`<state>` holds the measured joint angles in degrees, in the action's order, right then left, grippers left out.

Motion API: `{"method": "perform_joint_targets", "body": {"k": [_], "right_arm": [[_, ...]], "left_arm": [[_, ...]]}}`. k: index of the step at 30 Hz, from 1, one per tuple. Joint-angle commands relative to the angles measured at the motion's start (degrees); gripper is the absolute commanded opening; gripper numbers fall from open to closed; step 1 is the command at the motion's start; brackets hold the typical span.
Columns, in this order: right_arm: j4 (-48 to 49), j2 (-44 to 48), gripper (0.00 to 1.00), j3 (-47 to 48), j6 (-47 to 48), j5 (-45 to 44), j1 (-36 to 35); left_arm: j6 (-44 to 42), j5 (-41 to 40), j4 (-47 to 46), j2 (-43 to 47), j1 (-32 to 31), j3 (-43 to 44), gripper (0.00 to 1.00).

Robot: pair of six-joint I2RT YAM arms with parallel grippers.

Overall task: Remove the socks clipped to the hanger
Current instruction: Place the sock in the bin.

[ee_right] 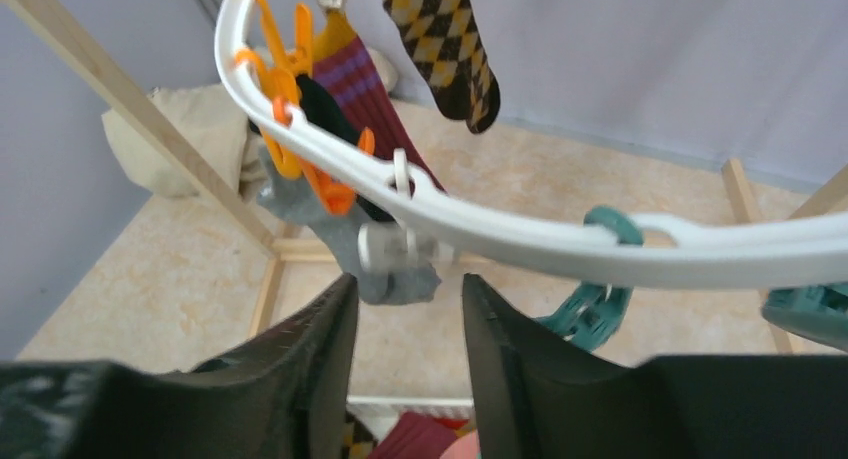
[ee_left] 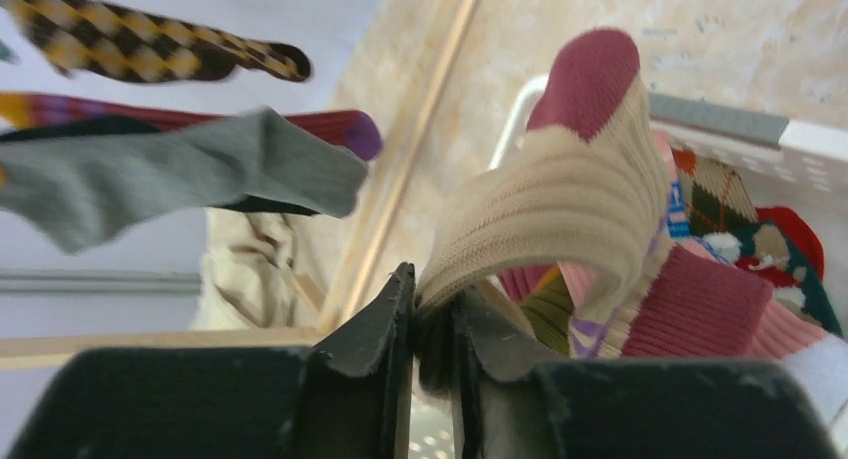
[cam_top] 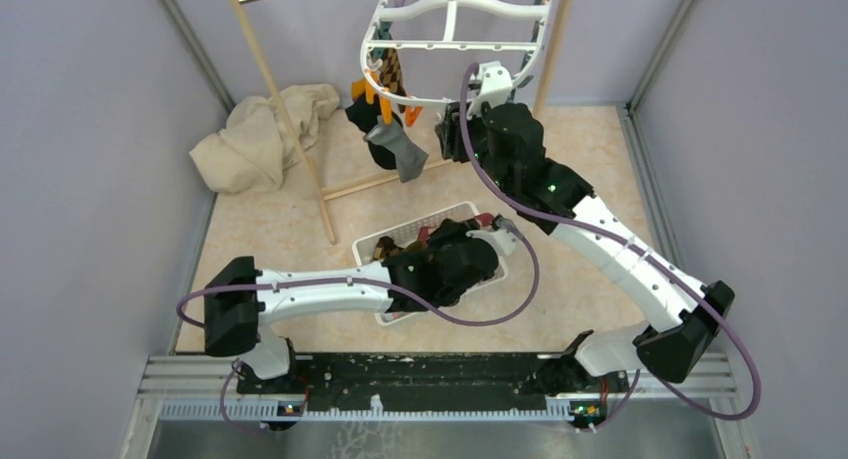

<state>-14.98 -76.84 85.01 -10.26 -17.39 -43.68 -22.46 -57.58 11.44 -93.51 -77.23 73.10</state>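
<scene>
Left pincer on ribbed cream sock

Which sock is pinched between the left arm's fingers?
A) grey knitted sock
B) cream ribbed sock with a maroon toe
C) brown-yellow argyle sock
B: in the left wrist view the cream ribbed sock with a maroon toe runs down between the left fingers.

A robotics lab cell: plain lilac wall panels, aluminium rail bearing two robot arms.
</scene>
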Motion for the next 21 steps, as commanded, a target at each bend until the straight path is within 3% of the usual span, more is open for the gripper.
{"method": "perform_joint_targets", "body": {"k": [1,4,12,13,15,21], "right_arm": [[-2.51,4.22,0.50,-1.92,-2.04,2.67,0.56],[-3.69,6.32,0.66,-2.92,-2.60,2.42,0.91],[-6.69,11.38,0.71,-4.07,-4.03,4.06,1.54],[-7.00,11.77,0.71,-4.29,-4.20,5.18,1.59],[-6.94,12.70,0.72,-5.17,-4.64,6.95,1.71],[-1.98,16.94,0.72,-12.66,-5.56,12.58,2.00]], "left_arm": [[7.23,6.28,1.37,1.94,2.70,-3.81,0.31],[8.80,8.73,0.24,1.79,4.39,-5.89,0.44],[12.53,12.80,-0.85,4.09,7.36,-8.20,0.71],[12.87,13.46,-0.90,5.34,7.36,-8.16,0.85],[13.20,15.43,-1.31,8.55,7.36,-8.15,0.98],[14.10,19.32,0.22,15.40,7.45,-7.41,0.99]]}}
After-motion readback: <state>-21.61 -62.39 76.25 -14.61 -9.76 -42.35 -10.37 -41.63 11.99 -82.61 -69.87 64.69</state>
